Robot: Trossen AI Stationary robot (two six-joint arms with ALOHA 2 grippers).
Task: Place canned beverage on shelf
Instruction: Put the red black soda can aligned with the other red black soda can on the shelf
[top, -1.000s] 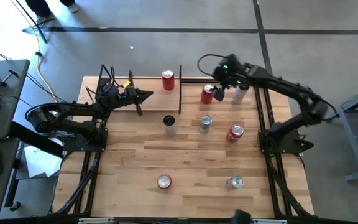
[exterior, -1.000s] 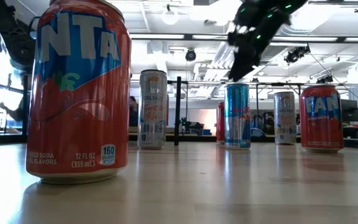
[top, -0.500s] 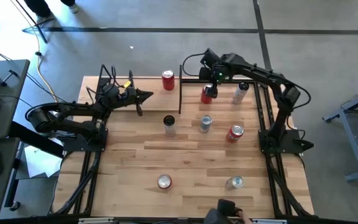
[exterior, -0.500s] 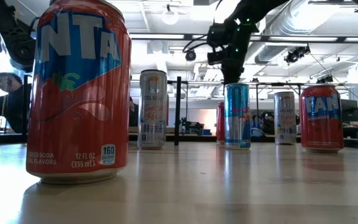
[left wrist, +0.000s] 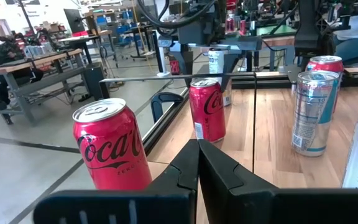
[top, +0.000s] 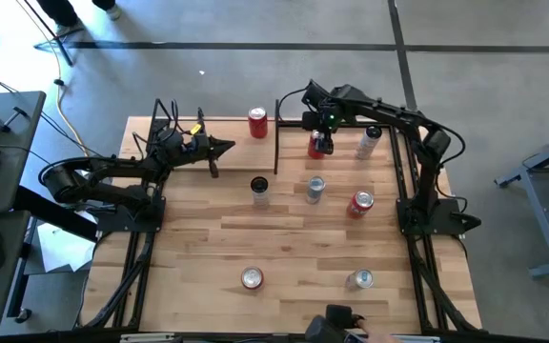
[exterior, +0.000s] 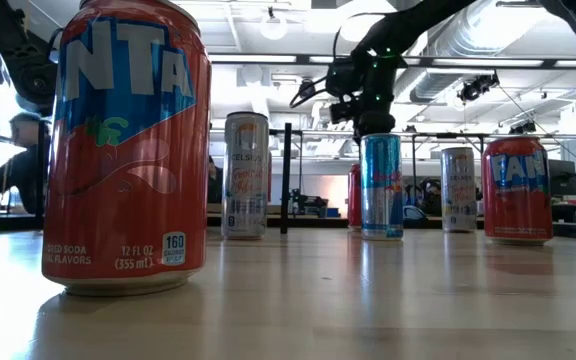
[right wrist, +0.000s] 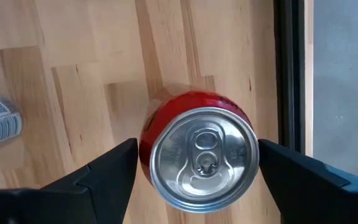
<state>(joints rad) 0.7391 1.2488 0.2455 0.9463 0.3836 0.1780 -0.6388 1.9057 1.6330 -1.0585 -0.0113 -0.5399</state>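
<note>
The right tool (right wrist: 194,171) hangs wide open over the red can (right wrist: 201,158) near the shelf (top: 232,143). Best lower it centred, fingers level, then close gently around the can.

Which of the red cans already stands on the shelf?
The red Coca-Cola can on the shelf, left of its black upright. The other red cans stand on the tabletop.

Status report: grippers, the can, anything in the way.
Right gripper open, straddling the red can from above, not yet gripping. Left gripper shut, parked by the shelf. One red can already on it; black upright stands between.
</note>
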